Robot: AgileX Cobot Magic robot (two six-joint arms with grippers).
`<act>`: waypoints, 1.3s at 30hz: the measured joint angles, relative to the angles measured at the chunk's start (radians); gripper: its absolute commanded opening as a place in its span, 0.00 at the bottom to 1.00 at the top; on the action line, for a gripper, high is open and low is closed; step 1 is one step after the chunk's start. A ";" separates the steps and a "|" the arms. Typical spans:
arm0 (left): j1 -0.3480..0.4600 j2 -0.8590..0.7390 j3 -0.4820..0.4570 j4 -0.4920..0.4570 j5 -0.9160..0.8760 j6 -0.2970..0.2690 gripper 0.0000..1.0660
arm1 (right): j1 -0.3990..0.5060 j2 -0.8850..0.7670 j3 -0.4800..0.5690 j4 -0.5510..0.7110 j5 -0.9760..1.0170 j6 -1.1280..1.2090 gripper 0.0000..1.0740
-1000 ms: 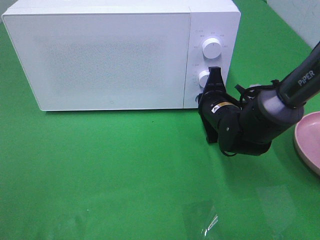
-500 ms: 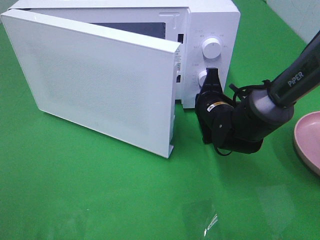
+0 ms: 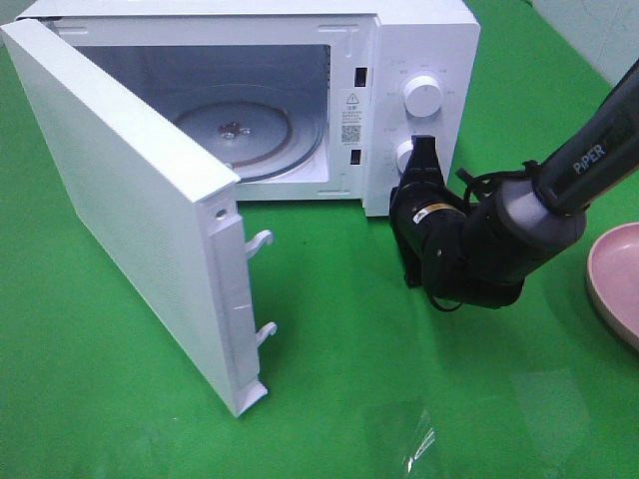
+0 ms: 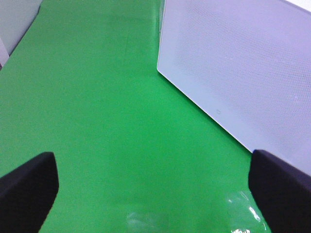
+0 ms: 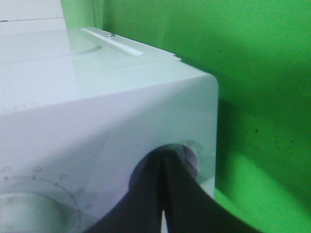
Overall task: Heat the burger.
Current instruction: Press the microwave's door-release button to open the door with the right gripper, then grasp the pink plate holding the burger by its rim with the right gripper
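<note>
The burger is out of view. Only the edge of its pink plate (image 3: 617, 284) shows at the far right of the green table. The white microwave (image 3: 419, 40) stands at the back with its door (image 3: 130, 220) swung wide open to the left. The glass turntable (image 3: 250, 135) inside is bare. My right gripper (image 3: 426, 148) is shut, and its tips touch the lower round knob on the control panel; the right wrist view shows the closed gripper (image 5: 163, 160) against that knob. My left gripper (image 4: 150, 189) is open and empty above the green cloth, beside the door's outer face (image 4: 243, 73).
The upper knob (image 3: 423, 96) sits above my right gripper. The open door juts forward over the left half of the table, with two latch hooks (image 3: 262, 239) on its edge. A clear plastic scrap (image 3: 419, 444) lies near the front edge.
The microwave door went from closed to wide open, swinging out to the left and uncovering the turntable. My right gripper stayed at the lower knob.
</note>
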 measured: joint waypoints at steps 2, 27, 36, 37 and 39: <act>0.000 0.000 0.000 0.000 0.000 0.000 0.92 | 0.002 0.000 0.009 -0.008 -0.017 0.005 0.00; 0.000 0.000 0.000 0.000 0.000 0.000 0.92 | 0.060 -0.121 0.153 -0.099 0.022 0.024 0.00; 0.000 0.000 0.000 0.000 0.000 0.000 0.92 | 0.060 -0.250 0.237 -0.108 0.225 -0.122 0.00; 0.000 0.000 0.000 0.000 0.000 0.000 0.92 | 0.060 -0.250 0.237 -0.108 0.225 -0.122 0.00; 0.000 0.000 0.000 0.000 0.000 0.000 0.92 | 0.060 -0.290 0.249 -0.108 0.279 -0.191 0.00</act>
